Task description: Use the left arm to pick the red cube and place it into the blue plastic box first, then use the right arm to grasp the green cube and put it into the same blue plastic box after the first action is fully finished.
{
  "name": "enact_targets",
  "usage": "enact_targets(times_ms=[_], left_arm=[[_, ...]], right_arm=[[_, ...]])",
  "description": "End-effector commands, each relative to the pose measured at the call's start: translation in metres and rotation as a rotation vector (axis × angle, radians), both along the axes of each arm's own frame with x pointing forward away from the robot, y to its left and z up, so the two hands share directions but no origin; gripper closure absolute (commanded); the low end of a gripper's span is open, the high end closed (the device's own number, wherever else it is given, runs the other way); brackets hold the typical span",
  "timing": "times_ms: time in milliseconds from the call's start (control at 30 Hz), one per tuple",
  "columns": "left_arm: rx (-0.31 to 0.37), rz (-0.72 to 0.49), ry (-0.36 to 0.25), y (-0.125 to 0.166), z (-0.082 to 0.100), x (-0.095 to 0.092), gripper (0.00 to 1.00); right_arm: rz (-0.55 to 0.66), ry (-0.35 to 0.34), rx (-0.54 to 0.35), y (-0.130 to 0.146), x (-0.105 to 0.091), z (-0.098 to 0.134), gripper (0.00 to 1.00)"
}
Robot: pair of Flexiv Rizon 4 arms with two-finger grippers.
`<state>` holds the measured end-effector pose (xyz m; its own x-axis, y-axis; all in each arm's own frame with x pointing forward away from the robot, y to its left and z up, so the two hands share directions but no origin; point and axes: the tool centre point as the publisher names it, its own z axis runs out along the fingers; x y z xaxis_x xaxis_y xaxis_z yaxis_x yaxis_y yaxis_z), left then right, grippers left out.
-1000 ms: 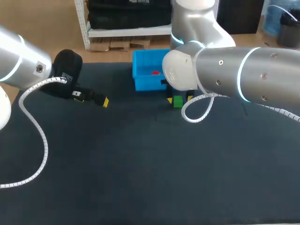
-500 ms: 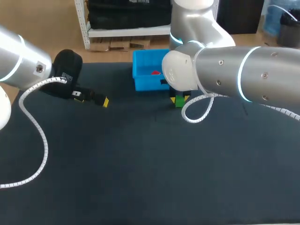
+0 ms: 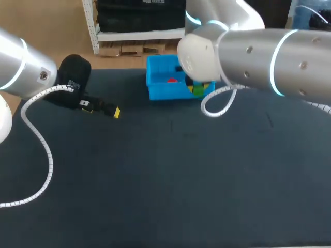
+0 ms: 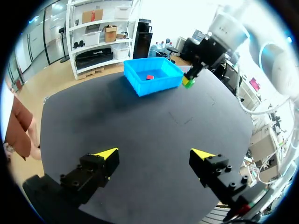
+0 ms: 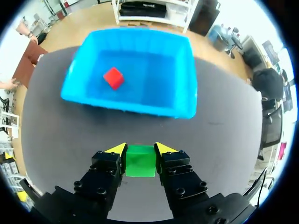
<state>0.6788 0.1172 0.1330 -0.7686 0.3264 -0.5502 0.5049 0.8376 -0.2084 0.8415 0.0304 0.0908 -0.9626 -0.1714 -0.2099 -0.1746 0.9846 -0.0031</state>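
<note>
— Worktop (image 3: 170, 181) first: dark and broad. How much of the job does it show as done?

— About half, I'd judge. The red cube (image 5: 113, 77) lies on the floor of the blue plastic box (image 3: 155, 93), which stands at the worktop's 12 o'clock edge. So the left arm's part looks finished.

— And the left hand (image 4: 154, 156)?

— Out near 10 o'clock, well apart from the box. Its fingers are spread wide with nothing between them.

— So the green cube (image 5: 140, 161) is what remains?

— Yes. The right hand (image 5: 140, 148) is clamped on it, a yellow tip against each side, and holds it up off the worktop. In the right wrist view the box is straight ahead of the fingers and the cube looks short of the near wall. In the head view it sits by the box's 4 o'clock corner. I cannot tell for sure whether it has crossed the rim.

— What is left, then?

— By my reckoning: bring it over the opening, let go, and draw the arm away.

— Any edges to mind?

— The near wall's rim, if the cube travels low. Inside, the red cube takes up little of the floor, so there is room to drop beside it. Only bare dark surface lies near the box, from 3 round to 9 o'clock. The left arm's white coiled cable (image 3: 39, 139) trails at about 9 o'clock, far from this path
</note>
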Motion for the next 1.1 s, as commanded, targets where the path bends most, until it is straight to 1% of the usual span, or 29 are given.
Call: enact_targets(times_ms=[33, 167, 267, 400, 467, 533, 700, 933, 1100], left_arm=[[-0.007, -0.006, -0.001, 0.001, -0.001, 0.002, 0.00], [-0.007, -0.006, -0.001, 0.001, -0.001, 0.002, 0.00], [-0.007, -0.006, -0.001, 0.001, -0.001, 0.002, 0.00], [-0.007, -0.006, -0.001, 0.001, -0.001, 0.002, 0.00], [-0.007, -0.006, -0.001, 0.001, -0.001, 0.002, 0.00], [-0.007, -0.006, -0.001, 0.001, -0.001, 0.002, 0.00], [-0.007, -0.006, -0.001, 0.001, -0.001, 0.002, 0.00], [-0.007, -0.006, -0.001, 0.001, -0.001, 0.002, 0.00], [-0.007, -0.006, -0.001, 0.001, -0.001, 0.002, 0.00]], right_arm=[[-0.001, -0.065, -0.011, -0.005, -0.014, 0.032, 1.00], [0.002, -0.113, -0.023, -0.005, -0.010, 0.049, 1.00], [0.002, -0.138, -0.026, -0.003, -0.010, 0.056, 1.00], [0.003, -0.161, -0.022, 0.001, -0.012, 0.059, 1.00], [0.010, -0.186, -0.023, 0.003, -0.012, 0.058, 1.00], [0.019, -0.192, -0.022, 0.005, -0.012, 0.056, 1.00], [0.017, -0.227, -0.032, 0.004, -0.005, 0.051, 1.00], [0.015, -0.288, -0.006, -0.003, 0.014, 0.049, 1.00], [0.021, -0.311, 0.005, -0.010, 0.038, 0.047, 1.00]])
